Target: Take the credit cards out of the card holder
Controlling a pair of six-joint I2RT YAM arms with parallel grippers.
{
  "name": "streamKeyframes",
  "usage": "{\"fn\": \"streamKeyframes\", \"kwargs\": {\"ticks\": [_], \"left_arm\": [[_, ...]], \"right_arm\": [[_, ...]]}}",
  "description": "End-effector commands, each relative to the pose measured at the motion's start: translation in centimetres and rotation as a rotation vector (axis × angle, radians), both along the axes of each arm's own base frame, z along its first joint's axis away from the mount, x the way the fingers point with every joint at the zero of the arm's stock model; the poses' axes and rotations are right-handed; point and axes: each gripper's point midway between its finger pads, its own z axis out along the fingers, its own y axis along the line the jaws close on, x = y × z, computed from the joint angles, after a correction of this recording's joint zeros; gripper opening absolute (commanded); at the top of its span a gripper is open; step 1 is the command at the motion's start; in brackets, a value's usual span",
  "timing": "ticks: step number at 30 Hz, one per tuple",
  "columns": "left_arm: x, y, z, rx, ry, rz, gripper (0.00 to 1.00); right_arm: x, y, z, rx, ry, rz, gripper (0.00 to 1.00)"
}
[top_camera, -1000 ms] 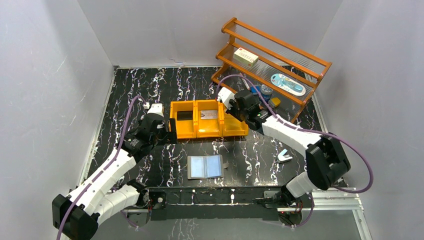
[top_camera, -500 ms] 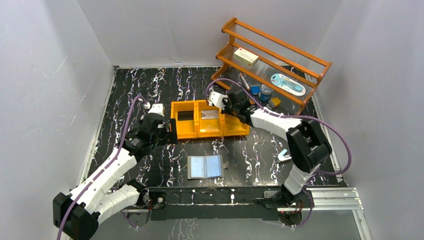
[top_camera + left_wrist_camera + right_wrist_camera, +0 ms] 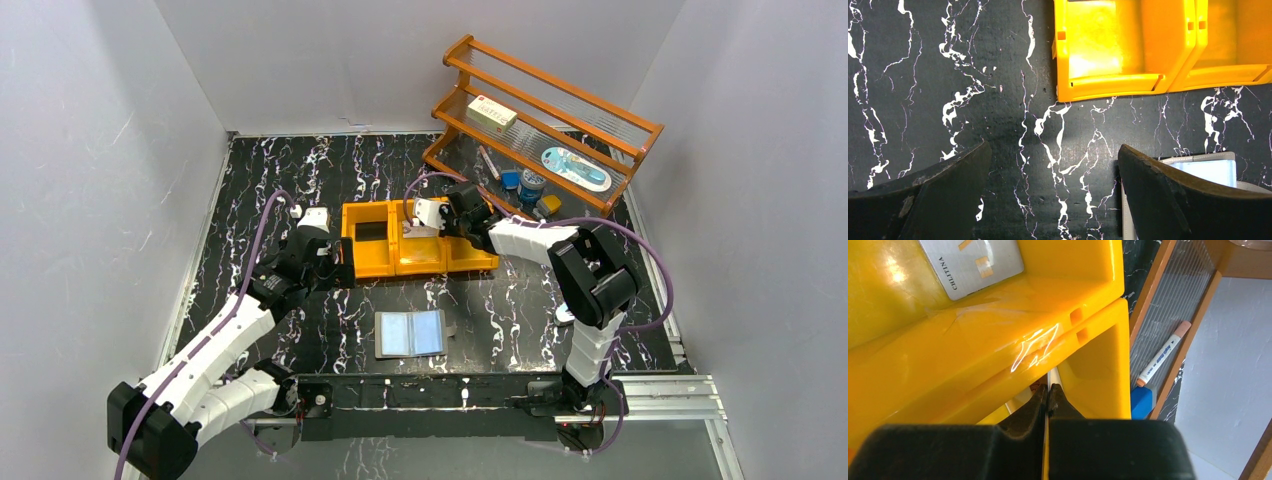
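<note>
Between right gripper [image 3: 1048, 390] fingertips | pinches thin card [image 3: 1050, 379] edge-on over orange bin [image 3: 998, 305], likely for a clean drop | left gripper [image 3: 1052, 165] spread, idle | card holder [image 3: 1200, 166] open flat beside one finger

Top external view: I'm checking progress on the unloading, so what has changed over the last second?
The right pincer, shut on a thin card, came down over the orange bin, at its right compartment. Unchanged: left pincer open beside the bin, card holder lying open, silvery card in the middle compartment.
</note>
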Motion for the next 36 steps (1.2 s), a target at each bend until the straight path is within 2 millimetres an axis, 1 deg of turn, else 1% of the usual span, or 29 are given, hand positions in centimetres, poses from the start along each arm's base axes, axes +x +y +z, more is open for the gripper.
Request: {"fn": "streamKeyframes", "kwargs": {"ticks": [1,6,7,8,12,15,18,20,24,29,33,36], "left_arm": [[-0.1,0.7,-0.1,0.029,0.002,0.012,0.98],[-0.1,0.6,-0.2,0.03,0.005,0.009,0.98],[-0.1,0.6,-0.2,0.029,0.004,0.009,0.98],[-0.1,0.6,-0.2,0.03,0.006,0.008,0.98],[-0.1,0.5,-0.2,0.027,0.008,0.005,0.98],[-0.2,0.5,-0.3,0.028,0.011,0.004,0.98],[-0.2,0.5,-0.2,0.028,0.009,0.004,0.98],[-0.2,0.5,-0.2,0.027,0.009,0.004,0.98],[-0.2,0.4,-0.3,0.024,0.012,0.001,0.98],[-0.2,0.3,-0.4,0.024,0.019,-0.003,0.98],[-0.2,0.3,-0.4,0.023,0.018,-0.004,0.99],[-0.2,0.3,-0.3,0.023,0.016,-0.005,0.98]], "right_arm": [[1.9,1.4,2.3,0.041,-0.084,0.034,0.03],[0.9,1.6,1.0,0.024,-0.01,0.06,0.06],[0.6,1.5,0.8,0.023,0.008,0.064,0.08],[0.3,1.5,0.6,0.022,0.024,0.064,0.12],[-0.1,1.0,0.2,0.012,0.043,0.046,0.17],[-0.2,0.5,0.2,0.001,0.033,0.037,0.22],[-0.4,0.4,0.2,0.006,0.039,0.03,0.29],[-0.3,0.5,0.4,0.024,0.042,0.02,0.33],[-0.4,0.6,0.7,0.037,0.054,0.007,0.35],[-0.4,0.6,1.3,0.067,0.054,-0.014,0.41],[-0.7,0.7,2.3,0.121,0.067,-0.028,0.43],[-0.7,0.9,3.6,0.175,0.063,-0.053,0.44]]}}
